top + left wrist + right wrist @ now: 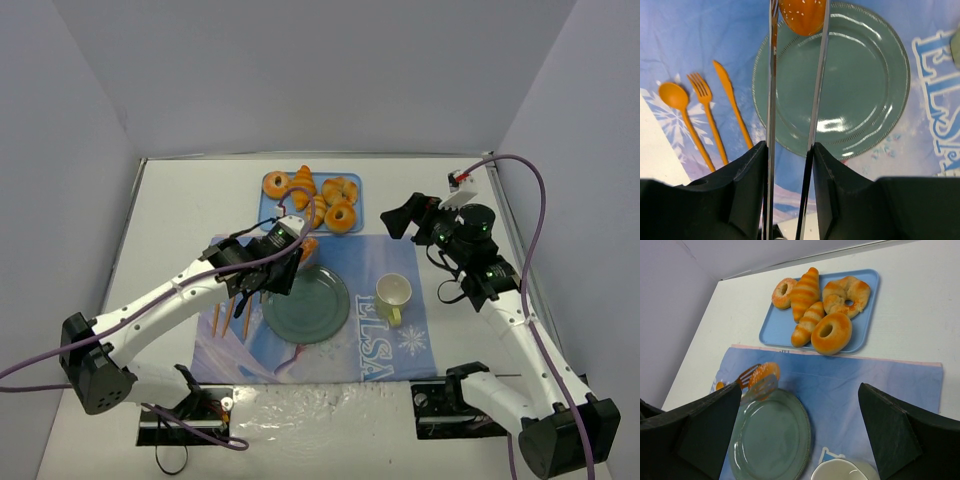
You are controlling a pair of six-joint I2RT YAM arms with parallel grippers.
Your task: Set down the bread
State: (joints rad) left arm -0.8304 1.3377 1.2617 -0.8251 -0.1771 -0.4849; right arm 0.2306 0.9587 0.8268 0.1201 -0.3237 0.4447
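Over the 12 o'clock rim of the round dark-green plate (855, 75), as the top view shows it, hangs the round orange-brown seeded bun (802, 15). It is pinched between the two blades of the thin metal tongs (815, 100). It is clear of the blue rectangular tray (774, 330) and looks to be in the air above the rim rather than resting on it.

The left fingers (747, 175) press in on the tongs from both sides, which clamps the blades onto the bun. I judge the step in hand to be the carry to the plate, close to its end. The next move calls for bringing the bun toward the plate's middle and lowering it. The squeeze must then ease so the blades spring apart.

The bun is glossy and domed, speckled with pale seeds. Only part of it shows in the left wrist view, and the right wrist view blurs it.

The plate lies on a blue printed placemat (420, 330) on the white table (180, 200). From the plate, the tray of remaining ring and striped pastries (831, 332) is at 12 o'clock. A pale yellow cup (393, 292) is at 3 o'clock. An orange plastic spoon (675, 97), fork (702, 95) and knife (727, 95) lie at 9 o'clock.

The right fingers (900, 435) are spread wide with nothing between them, out toward 2 o'clock.
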